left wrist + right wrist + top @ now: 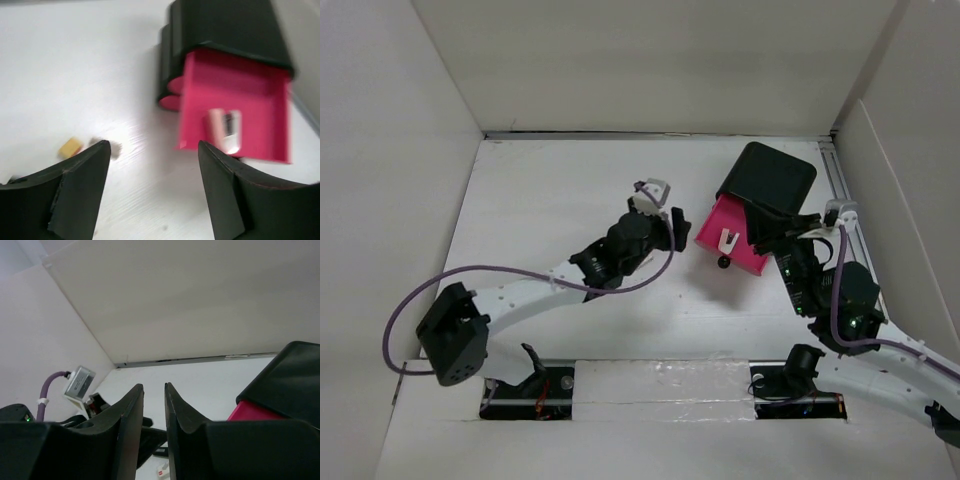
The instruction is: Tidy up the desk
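Note:
The white desk (pixel 550 200) holds a black box (pixel 768 178) at the back right, tipped, with its pink drawer (pixel 732 235) pulled out. A small white item (pixel 728 241) lies in the drawer; in the left wrist view it (pixel 224 130) looks white and pink. My left gripper (pixel 678 232) is open and empty, just left of the drawer, high over the desk (pixel 75 75). My right gripper (pixel 772 238) is high above the drawer's right side. Its fingers (pixel 130 410) are closed to a narrow slit with nothing between them.
A small yellow piece (pixel 70 147) and a grey piece (pixel 115 148) lie on the desk by my left finger. A small black object (pixel 723 262) sits at the drawer's front. A small white and red item (pixel 162 471) lies below the right fingers. White walls enclose the desk.

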Robot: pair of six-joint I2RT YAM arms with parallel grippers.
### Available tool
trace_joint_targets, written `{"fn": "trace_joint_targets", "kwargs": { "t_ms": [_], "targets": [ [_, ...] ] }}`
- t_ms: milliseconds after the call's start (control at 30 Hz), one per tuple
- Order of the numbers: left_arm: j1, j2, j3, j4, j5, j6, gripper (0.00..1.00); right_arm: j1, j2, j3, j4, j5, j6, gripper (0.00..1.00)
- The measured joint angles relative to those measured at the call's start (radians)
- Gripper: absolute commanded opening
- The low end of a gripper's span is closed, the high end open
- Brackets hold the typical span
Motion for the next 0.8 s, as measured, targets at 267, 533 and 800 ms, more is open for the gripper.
{"fn": "trace_joint_targets", "kwargs": {
  "t_ms": [267,533,800],
  "targets": [
    [0.152,-0.067,-0.311,-0.042,0.008,-0.088,0.7,0.0,0.036,0.0,0.005,0.0,0.0,0.41],
    [0.154,0.082,-0.321,-0.05,0.003,-0.092,0.7,0.0,0.049,0.0,0.005,-0.001,0.001,0.47],
    [0.186,0.23,-0.259,-0.023,0.005,-0.068,0.7,0.0,0.055,0.0,0.005,-0.001,0.0,0.47]
  ]
}}
